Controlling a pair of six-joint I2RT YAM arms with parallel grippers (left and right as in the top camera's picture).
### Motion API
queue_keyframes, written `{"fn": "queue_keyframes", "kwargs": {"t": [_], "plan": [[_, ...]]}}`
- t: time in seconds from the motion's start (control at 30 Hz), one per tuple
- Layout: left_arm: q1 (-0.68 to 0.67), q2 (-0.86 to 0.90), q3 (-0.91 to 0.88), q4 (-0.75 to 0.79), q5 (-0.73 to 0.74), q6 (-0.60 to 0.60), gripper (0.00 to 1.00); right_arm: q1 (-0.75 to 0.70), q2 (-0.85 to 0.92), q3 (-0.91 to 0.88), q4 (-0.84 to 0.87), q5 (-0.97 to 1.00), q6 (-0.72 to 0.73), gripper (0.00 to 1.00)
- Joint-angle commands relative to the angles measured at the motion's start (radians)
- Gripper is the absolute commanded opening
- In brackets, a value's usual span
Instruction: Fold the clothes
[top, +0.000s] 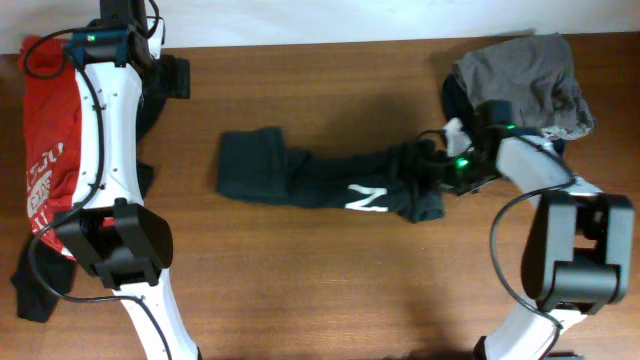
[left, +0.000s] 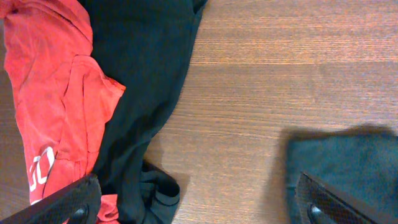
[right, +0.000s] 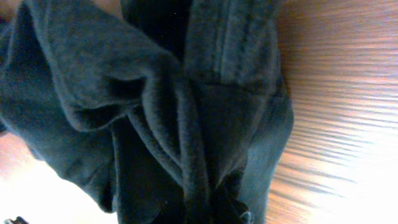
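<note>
1. Cloth is bunching in soft, thick folds inside the right hand, which is pinching the black T-shirt's end.
2. That shirt is lying as a crumpled rope across the wooden surface, its long axis running leftward from this hand.
3. Left hand is gaping wide, farther off, beside the red shirt.
4. Grey garment is sitting heaped at the far edge.
</note>
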Motion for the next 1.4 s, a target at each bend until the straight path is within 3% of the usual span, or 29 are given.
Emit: {"fn": "queue_keyframes", "kwargs": {"t": [0.0, 0.27, 0.57, 0.93, 1.37], "plan": [[0.0, -0.005, 0.022, -0.003, -0.004, -0.013, 0.99, -0.069, 0.002, 0.069, -0.059, 0.0, -0.078, 0.04], [0.0, -0.005, 0.022, -0.001, -0.004, -0.013, 0.99, -0.044, 0.002, 0.206, -0.19, 0.001, -0.107, 0.04], [0.0, -0.005, 0.022, -0.003, -0.003, -0.013, 0.99, 0.17, 0.002, 0.477, -0.273, 0.002, -0.073, 0.04], [0.0, -0.005, 0.022, -0.008, -0.003, -0.013, 0.99, 0.473, 0.021, 0.527, -0.084, 0.156, 0.034, 0.04], [0.0, -0.004, 0.021, -0.008, 0.027, -0.013, 0.99, 0.643, 0.166, 0.527, 0.08, 0.168, 0.045, 0.04]]}}
